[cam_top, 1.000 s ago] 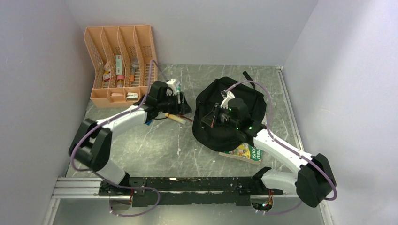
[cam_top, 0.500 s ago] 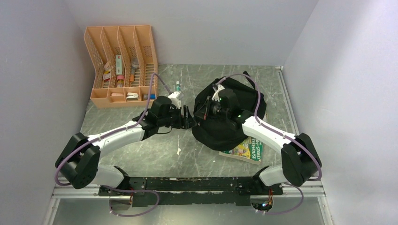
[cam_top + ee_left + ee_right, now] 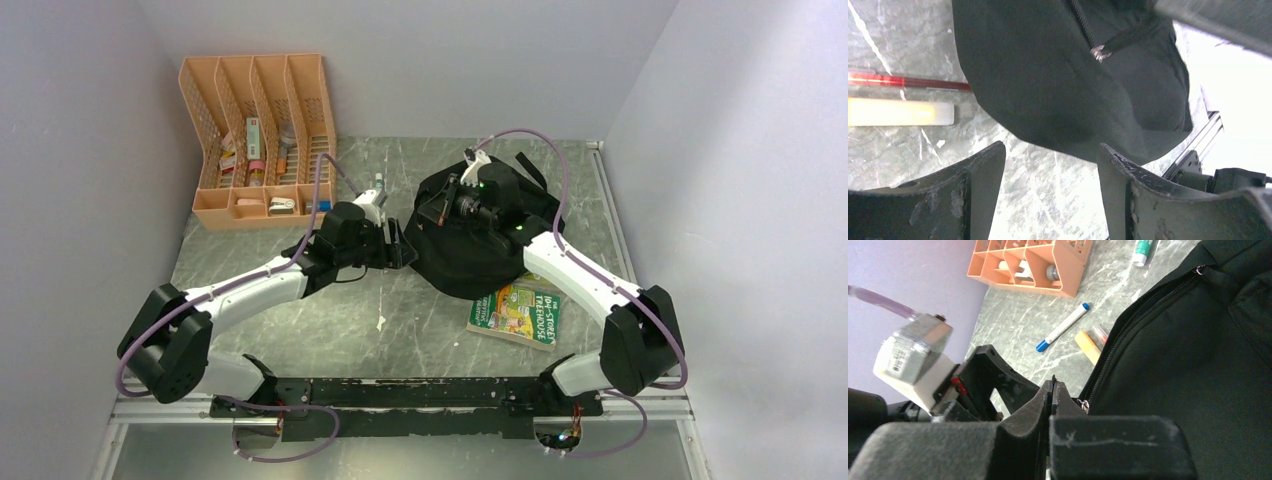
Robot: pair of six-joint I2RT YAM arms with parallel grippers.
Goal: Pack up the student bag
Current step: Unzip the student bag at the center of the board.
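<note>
Resting right of centre on the grey marbled table (image 3: 330,325), ringed by pale walls (image 3: 450,70), the student bag (image 3: 480,255) lies well apart from the orange organiser (image 3: 212,212) in the far left corner, whose slots hold small stationery. The left gripper (image 3: 1048,150) spreads its fingers toward the bag; the right gripper (image 3: 1053,387) has its fingers pressed together beside the zipper (image 3: 1103,360). Only the right wrist view shows a blue-capped marker (image 3: 1063,327).

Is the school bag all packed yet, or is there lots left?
Nothing looks packed yet. On the student bag the zipper looks closed. The right tool pinches what looks like the zipper pull, and the left tool is open beside the bag. Left to do: the book, marker and glue stick lie outside.
</note>
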